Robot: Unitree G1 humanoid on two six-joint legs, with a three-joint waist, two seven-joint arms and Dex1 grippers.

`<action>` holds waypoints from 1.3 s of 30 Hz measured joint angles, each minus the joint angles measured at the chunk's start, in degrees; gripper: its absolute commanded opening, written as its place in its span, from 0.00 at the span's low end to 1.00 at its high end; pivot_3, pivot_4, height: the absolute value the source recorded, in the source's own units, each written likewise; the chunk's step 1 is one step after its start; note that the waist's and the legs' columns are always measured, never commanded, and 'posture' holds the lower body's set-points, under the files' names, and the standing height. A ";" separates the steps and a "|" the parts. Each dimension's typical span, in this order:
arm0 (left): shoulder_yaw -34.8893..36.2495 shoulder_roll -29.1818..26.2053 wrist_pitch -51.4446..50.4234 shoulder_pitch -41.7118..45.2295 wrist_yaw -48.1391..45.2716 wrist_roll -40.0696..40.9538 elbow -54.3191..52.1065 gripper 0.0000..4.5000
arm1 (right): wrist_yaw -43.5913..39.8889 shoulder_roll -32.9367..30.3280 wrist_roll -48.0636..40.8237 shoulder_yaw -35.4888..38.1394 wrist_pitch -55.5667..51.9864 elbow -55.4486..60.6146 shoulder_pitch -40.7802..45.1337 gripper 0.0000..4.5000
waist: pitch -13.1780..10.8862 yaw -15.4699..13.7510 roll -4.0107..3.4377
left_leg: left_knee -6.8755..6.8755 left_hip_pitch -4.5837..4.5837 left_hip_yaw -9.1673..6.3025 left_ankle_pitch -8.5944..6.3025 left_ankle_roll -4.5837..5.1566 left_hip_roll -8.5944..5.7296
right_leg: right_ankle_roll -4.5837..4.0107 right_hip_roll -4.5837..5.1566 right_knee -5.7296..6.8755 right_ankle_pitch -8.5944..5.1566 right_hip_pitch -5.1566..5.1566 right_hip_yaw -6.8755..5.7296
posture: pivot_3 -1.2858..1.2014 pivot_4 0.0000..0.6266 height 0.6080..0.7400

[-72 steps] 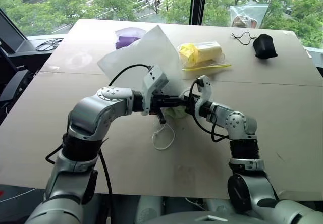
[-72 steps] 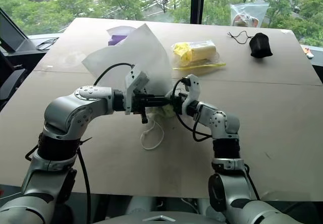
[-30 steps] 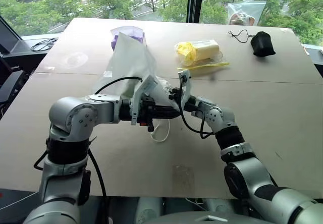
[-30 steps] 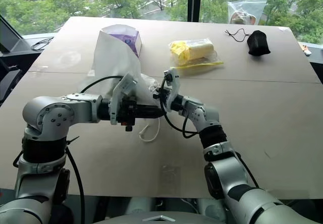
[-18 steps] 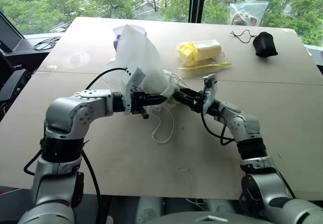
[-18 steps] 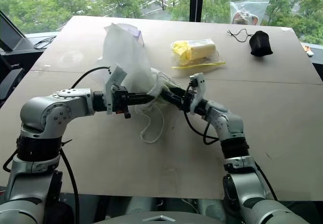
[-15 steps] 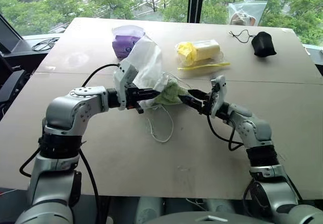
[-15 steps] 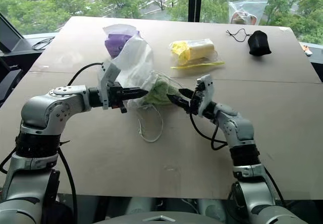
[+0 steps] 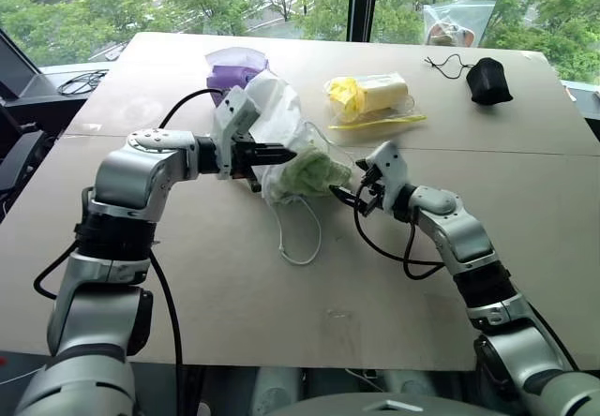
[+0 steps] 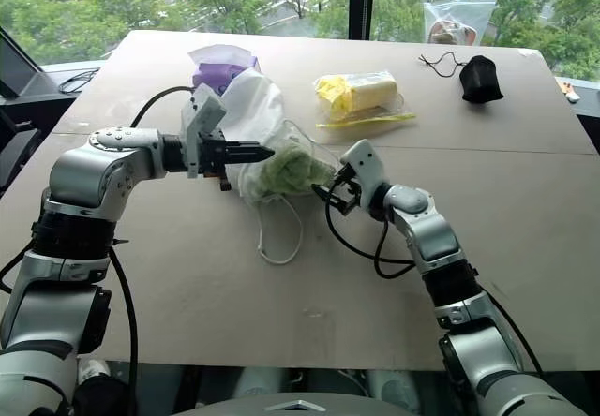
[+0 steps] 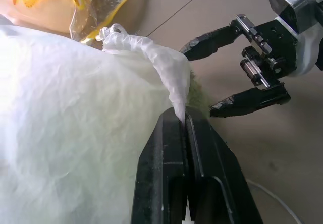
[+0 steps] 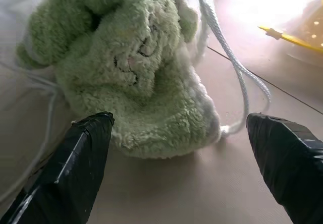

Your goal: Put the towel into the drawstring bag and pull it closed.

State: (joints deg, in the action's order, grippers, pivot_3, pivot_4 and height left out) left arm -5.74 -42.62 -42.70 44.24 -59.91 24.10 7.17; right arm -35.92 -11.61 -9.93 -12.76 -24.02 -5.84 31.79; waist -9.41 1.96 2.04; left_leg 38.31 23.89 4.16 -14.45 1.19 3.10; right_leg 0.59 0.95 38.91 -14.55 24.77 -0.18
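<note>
Left claw (image 9: 281, 155) is clenched on a pinch of the drawstring bag's (image 9: 281, 130) thin plastic, holding it up off the table (image 9: 281, 341). Right claw (image 9: 345, 194) stands released, its two fingers spread wide just at 3 o'clock of the bag and touching nothing. One pale green towel (image 9: 314, 170) sits inside the bag, bulging at its lower end toward that open claw. One white cord (image 9: 298, 238) hangs out and loops on the table at 6 o'clock of the bag. At 12 o'clock of the bag lies one purple packet (image 9: 234, 67); at 1 o'clock, one clear zip bag (image 9: 375, 97) with yellow contents; far off at 2 o'clock, one black pouch (image 9: 489, 81). Bare tabletop runs wide toward 6 and 4 o'clock, its near edge well apart from everything. Windows with green trees stand behind.
</note>
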 measured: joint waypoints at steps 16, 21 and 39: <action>5.21 2.73 -20.23 -9.39 1.50 15.70 -19.77 0.00 | -9.45 19.20 -18.40 14.60 6.46 -29.36 12.02 0.03 | 0.00 -0.07 0.00 | 0.04 -0.01 -0.09 0.00 -0.01 0.01 | 0.01 0.32 0.07 0.03 -0.06 -0.08 | 0.52 0.24 1.00; 10.08 4.30 -31.34 -9.26 5.45 25.86 -24.94 0.00 | -12.79 19.33 -28.51 22.06 1.36 -37.73 16.32 0.03 | 0.00 0.22 0.00 | 0.02 -0.14 -0.13 0.00 0.00 0.06 | 0.00 0.33 0.17 0.03 -0.11 -0.10 | 0.52 0.24 1.00; 1.53 13.74 -16.17 -20.23 21.87 14.48 -27.16 0.00 | 4.97 12.42 -11.45 3.80 -0.69 -11.06 1.24 0.03 | 0.07 -0.64 -0.01 | 0.05 -0.04 -0.05 0.00 -0.01 -0.17 | 0.01 0.63 0.12 0.04 -0.07 -0.08 | 0.52 0.24 1.00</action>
State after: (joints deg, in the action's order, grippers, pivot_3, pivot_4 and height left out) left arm -4.22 -28.89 -58.87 24.01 -38.04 38.59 -19.99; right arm -30.96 0.81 -21.38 -8.97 -24.70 -16.89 33.03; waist -9.34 1.32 2.03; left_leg 38.36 23.85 4.11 -14.45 1.18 2.94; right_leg 0.59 1.59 39.03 -14.51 24.70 -0.26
